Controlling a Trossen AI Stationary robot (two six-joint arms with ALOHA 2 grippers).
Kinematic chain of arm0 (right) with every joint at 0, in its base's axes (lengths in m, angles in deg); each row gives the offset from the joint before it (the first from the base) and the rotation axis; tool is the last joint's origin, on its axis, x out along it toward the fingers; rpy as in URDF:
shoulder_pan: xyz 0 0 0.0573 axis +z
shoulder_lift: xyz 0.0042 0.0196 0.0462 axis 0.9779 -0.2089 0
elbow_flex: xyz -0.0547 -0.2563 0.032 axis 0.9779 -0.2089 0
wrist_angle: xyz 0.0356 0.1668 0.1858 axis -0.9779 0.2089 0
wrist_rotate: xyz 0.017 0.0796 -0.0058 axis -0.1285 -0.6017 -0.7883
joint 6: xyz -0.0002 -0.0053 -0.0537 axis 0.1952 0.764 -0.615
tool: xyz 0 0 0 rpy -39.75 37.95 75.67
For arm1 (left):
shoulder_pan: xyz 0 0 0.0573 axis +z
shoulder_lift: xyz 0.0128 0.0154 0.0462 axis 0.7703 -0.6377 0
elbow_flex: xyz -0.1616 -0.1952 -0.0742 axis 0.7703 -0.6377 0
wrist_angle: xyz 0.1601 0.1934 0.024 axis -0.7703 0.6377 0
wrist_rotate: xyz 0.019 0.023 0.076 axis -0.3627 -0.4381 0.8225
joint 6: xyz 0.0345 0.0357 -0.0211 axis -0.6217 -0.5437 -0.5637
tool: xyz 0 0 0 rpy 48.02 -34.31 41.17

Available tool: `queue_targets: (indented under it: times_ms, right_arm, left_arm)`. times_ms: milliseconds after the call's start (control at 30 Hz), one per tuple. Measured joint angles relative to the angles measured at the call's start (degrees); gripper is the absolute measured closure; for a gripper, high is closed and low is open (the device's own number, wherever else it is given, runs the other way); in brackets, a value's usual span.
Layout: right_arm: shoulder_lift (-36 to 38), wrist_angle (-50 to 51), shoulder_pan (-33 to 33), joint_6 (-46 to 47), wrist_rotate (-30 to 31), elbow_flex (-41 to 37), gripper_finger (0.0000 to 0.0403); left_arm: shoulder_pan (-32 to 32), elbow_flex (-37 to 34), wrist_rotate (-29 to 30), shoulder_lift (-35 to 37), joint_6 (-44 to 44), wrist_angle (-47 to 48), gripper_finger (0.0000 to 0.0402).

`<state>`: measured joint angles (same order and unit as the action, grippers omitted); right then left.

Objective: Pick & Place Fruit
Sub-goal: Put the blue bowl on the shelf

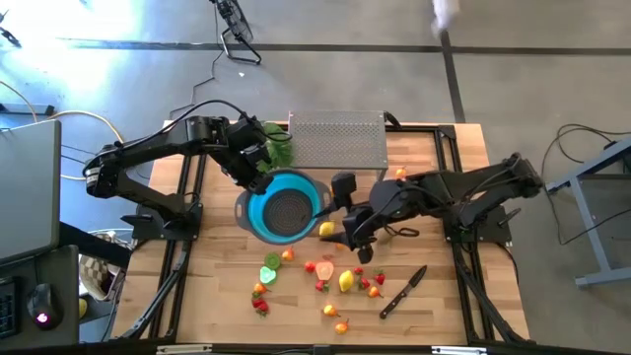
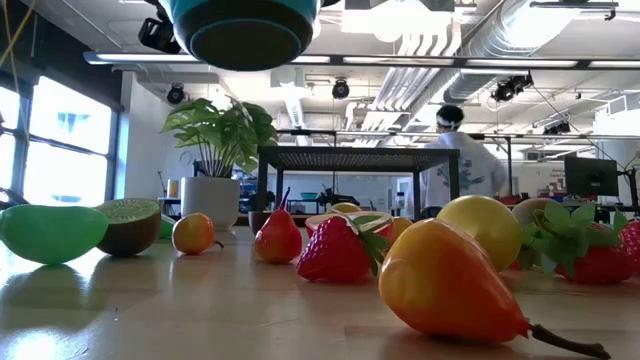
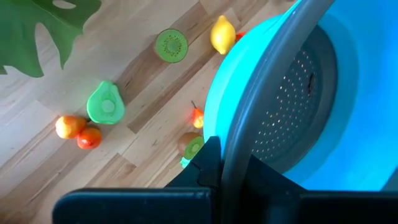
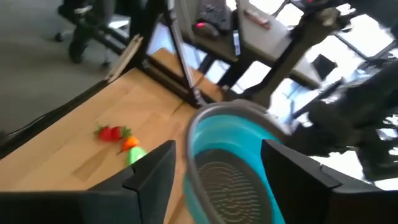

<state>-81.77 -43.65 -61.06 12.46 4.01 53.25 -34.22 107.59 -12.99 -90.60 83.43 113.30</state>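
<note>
The blue bowl (image 1: 286,205) with a grey perforated inside hangs above the table; the low view shows its underside (image 2: 245,30). My left gripper (image 1: 261,180) is shut on its rim. My right gripper (image 1: 343,215) stands open just right of the bowl, level with it, nothing between its fingers (image 4: 152,174). A yellow lemon (image 1: 326,229) shows below the right gripper, by the bowl's near right side. Other fruit lies on the wood nearer the front: a kiwi half (image 1: 268,273), strawberries (image 1: 260,306), another lemon (image 1: 345,281). My left gripper pinches the bowl's grey rim (image 3: 239,143) at the bowl's far left side; the rim runs up between the two fingers. The fingers come slanting down from the far left. The bowl is lifted clear of the table, mouth upward.
A metal mesh rack (image 1: 335,143) and a leafy plant (image 1: 279,150) stand at the far side. A black-handled knife (image 1: 402,292) lies at the near right. A person (image 2: 460,160) stands in the room beyond the table.
</note>
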Motion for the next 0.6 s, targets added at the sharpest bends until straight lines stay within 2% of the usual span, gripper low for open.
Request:
queue_targets:
  times_ms: [233,600]
  right_arm:
    - [-3.36,1.59,-0.37,-2.46,1.31,-0.02,0.0189]
    - [-4.48,4.57,-0.35,-5.92,3.78,-0.02,0.019]
  left_arm:
    - [0.0,0.0,0.76,0.0,1.37,-0.4,0.0399]
    - [-0.02,-0.02,1.33,0.02,3.21,-0.39,0.0398]
